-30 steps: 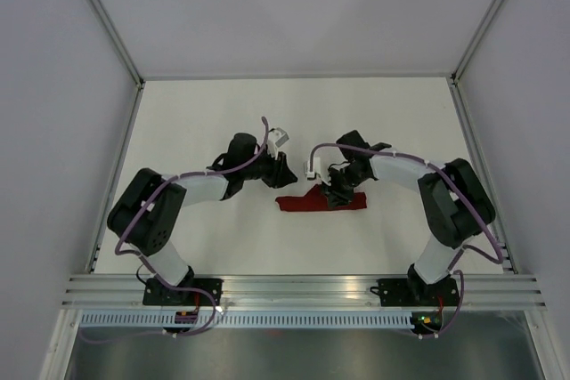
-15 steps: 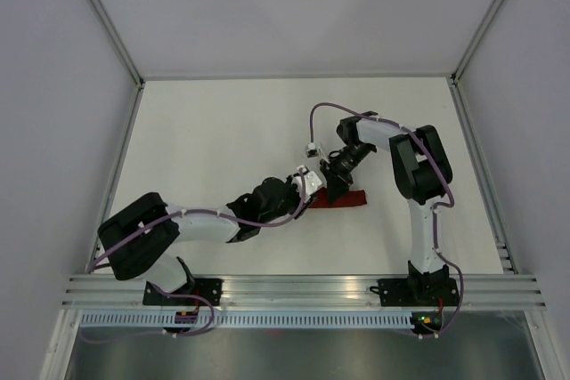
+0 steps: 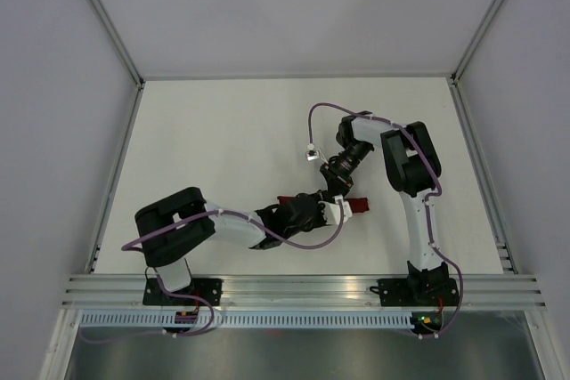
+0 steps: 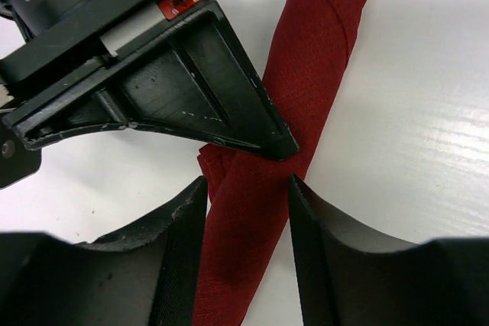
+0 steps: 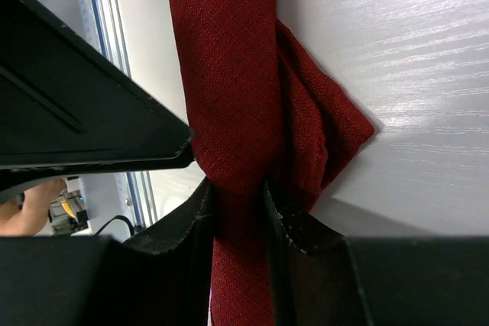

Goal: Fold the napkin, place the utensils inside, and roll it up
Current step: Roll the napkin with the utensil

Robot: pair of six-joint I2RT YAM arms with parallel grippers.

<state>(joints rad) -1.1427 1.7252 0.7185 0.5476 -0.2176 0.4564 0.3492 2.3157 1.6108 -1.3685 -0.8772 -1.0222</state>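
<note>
Rolled napkin, mostly hidden from above, straddled by left end effector and pinched by right end effector

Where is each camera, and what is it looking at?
Top external: high behind the robot, looking down at the table; left arm and right arm show whole.
Left wrist: on the left arm, looking along the left tool straddling the napkin; its fingers show.
Right wrist: on the right arm, looking along the right tool pinching the napkin; its fingers show.
Shared: both wrist views show the rolled napkin and the other arm's tool.
</note>
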